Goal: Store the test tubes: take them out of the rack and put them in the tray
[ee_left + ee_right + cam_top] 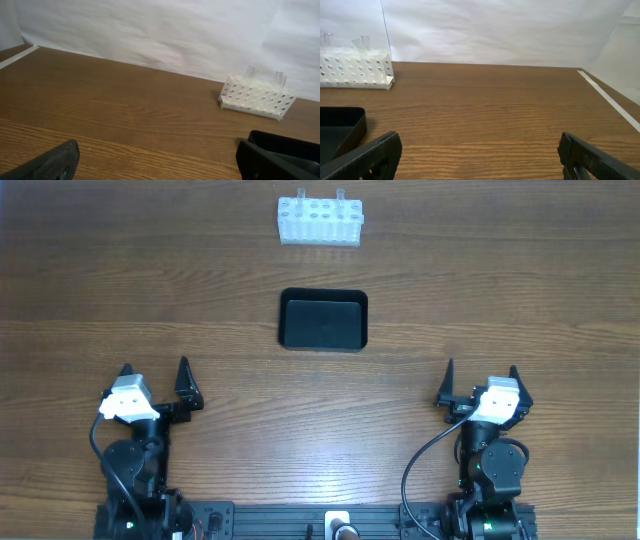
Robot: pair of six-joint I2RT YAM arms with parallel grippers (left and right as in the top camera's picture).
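Standing at the far side: one white perforated test tube rack [320, 222] on the wood-grain counter [520, 280], well apart from both arms
Held in it: clear test tubes [340, 195], upright in the rack; the top view shows two tube tops rising above it, one near each end; the right wrist view seems to show three, so the exact count cannot be told
Middle of the counter: one black rectangular tray [324, 293] with rounded corners, lying flat between the rack and the arms, near the rack but not touching it, roughly in line with it
Near edge: two arms, one at each side, both folded close to their bases
Left side: the left claw [155, 367] is spread wide, its two black fingers [55, 162] well apart over bare wood, well apart from the tray and from the rack
Right side: the right claw [481, 367] is likewise spread wide, two fingers [375, 155] apart over bare wood, well apart from the tray and rack
Between the claws: both sit at about the same depth on the counter, well apart from each other, with the tray farther out and midway between them
Behind the counter: one white sheet [150, 35] along the far edge
Counter's right edge: one pale strip of tape [610, 100]
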